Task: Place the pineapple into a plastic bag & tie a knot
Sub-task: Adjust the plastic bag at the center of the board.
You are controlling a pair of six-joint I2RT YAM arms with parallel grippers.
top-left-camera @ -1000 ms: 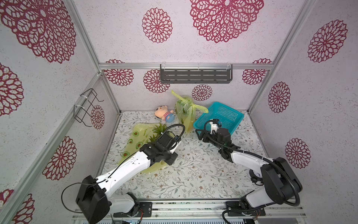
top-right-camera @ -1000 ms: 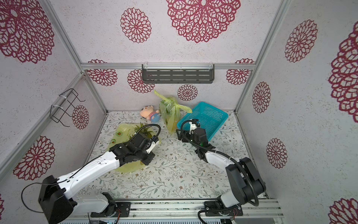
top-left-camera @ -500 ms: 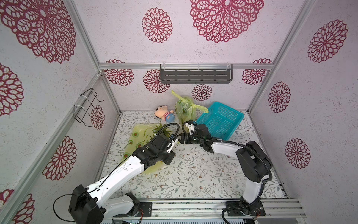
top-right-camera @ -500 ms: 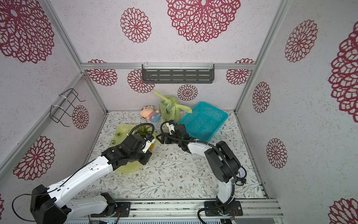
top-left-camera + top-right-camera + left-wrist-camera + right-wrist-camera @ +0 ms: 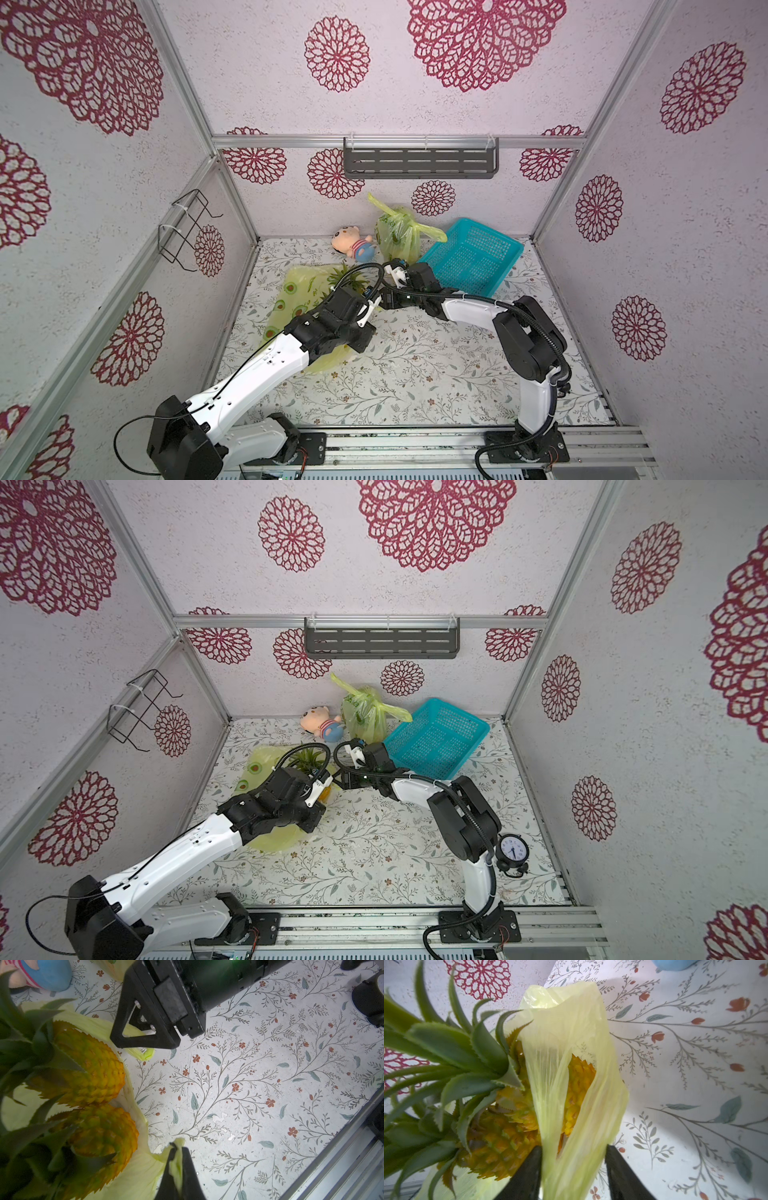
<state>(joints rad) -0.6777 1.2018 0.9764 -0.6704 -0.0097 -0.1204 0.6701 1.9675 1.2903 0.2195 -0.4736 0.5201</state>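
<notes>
Well, over on the left wall hangs a wire rack (image 5: 187, 232). Next to it, on the left part of the table (image 5: 415, 374), lies the yellow-green plastic bag (image 5: 291, 299). Two pineapples sit inside its mouth with their leafy crowns poking out. The left tool (image 5: 176, 1157) is pinched tight on one edge of the plastic bag. Just beside it, the right tool (image 5: 573, 1165) has its jaws partly apart around a strip of the bag's rim, and I cannot tell whether they press it. Further back sit a plush doll (image 5: 351, 245), a knotted green bag (image 5: 397, 239) and a tilted teal basket (image 5: 469, 262). An alarm clock (image 5: 513, 850) stands at the far right.
</notes>
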